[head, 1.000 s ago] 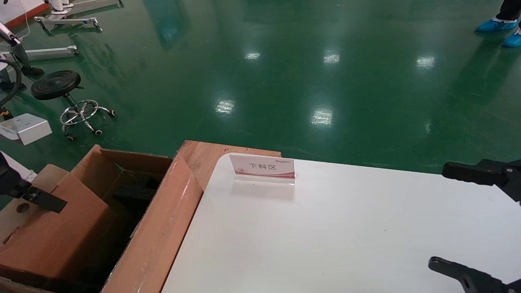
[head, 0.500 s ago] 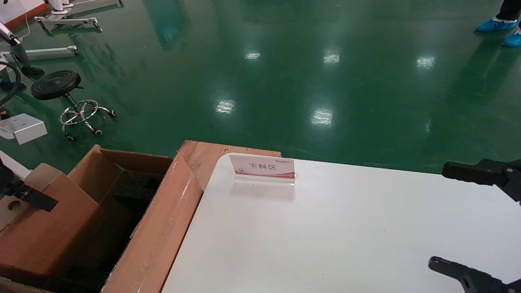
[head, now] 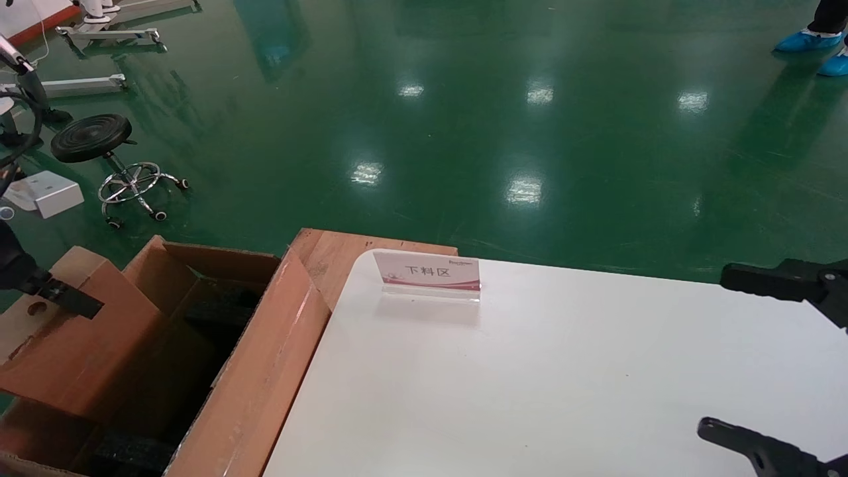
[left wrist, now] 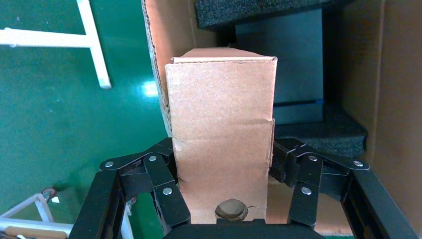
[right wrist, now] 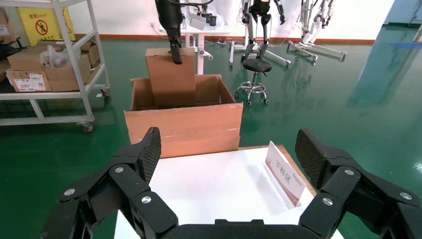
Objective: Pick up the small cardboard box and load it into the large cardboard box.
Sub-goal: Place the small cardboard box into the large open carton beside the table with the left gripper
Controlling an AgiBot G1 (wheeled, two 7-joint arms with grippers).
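Observation:
My left gripper point(head: 50, 295) is shut on the small cardboard box point(head: 86, 344) at the far left of the head view. It holds the box tilted over the open large cardboard box point(head: 258, 377). The round hole point(head: 36, 308) is by the fingers. In the left wrist view my left gripper point(left wrist: 221, 167) clamps the small box point(left wrist: 221, 119) on both sides. Black foam point(left wrist: 323, 139) and a carton wall point(left wrist: 393, 99) lie below it. My right gripper point(head: 732, 361) is open and empty over the table's right edge. The right wrist view shows my right gripper point(right wrist: 226, 149), the small box point(right wrist: 171, 79) and the carton point(right wrist: 184, 127).
The white table point(head: 530, 384) carries a small sign stand point(head: 427, 273). A wooden board point(head: 331, 248) sits between table and carton. A stool point(head: 93, 136) stands on the green floor. A shelf cart point(right wrist: 54, 64) stands behind the carton.
My left gripper has shifted left and then moved forward a little with the small box; the box's lower edge now shows above the carton's inside. The right arm has not moved.

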